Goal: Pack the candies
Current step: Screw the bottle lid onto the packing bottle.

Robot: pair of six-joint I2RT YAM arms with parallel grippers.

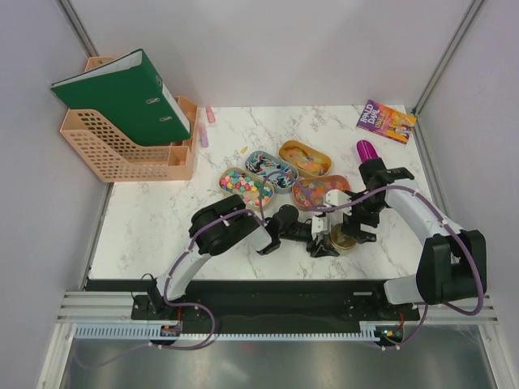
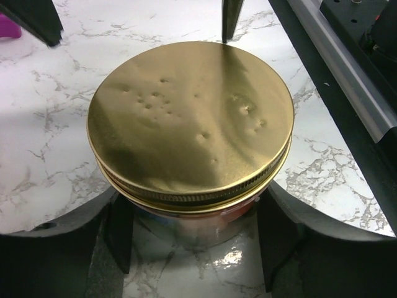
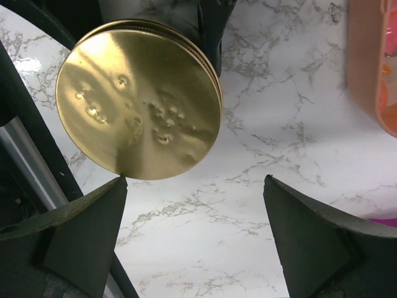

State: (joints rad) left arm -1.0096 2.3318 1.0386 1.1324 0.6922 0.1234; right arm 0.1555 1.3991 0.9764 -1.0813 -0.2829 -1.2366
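A glass jar (image 1: 343, 240) with a dented round gold lid (image 2: 189, 121) stands on the marble table near the front. My left gripper (image 2: 195, 242) reaches in from the left and its fingers (image 2: 121, 233) press the glass on both sides just under the lid; something red shows through the glass. My right gripper (image 3: 193, 180) hangs open over bare marble beside the jar, its left fingertip at the lid's (image 3: 139, 102) rim. The candies (image 1: 246, 188) lie in oval trays behind the jar, away from both grippers.
Several oval trays (image 1: 305, 157) sit mid-table, one orange tray's edge (image 3: 372, 62) close to my right gripper. A magenta scoop (image 1: 366, 150) lies behind the right arm. A file rack with a green binder (image 1: 130, 101) is far left, a book (image 1: 386, 121) far right.
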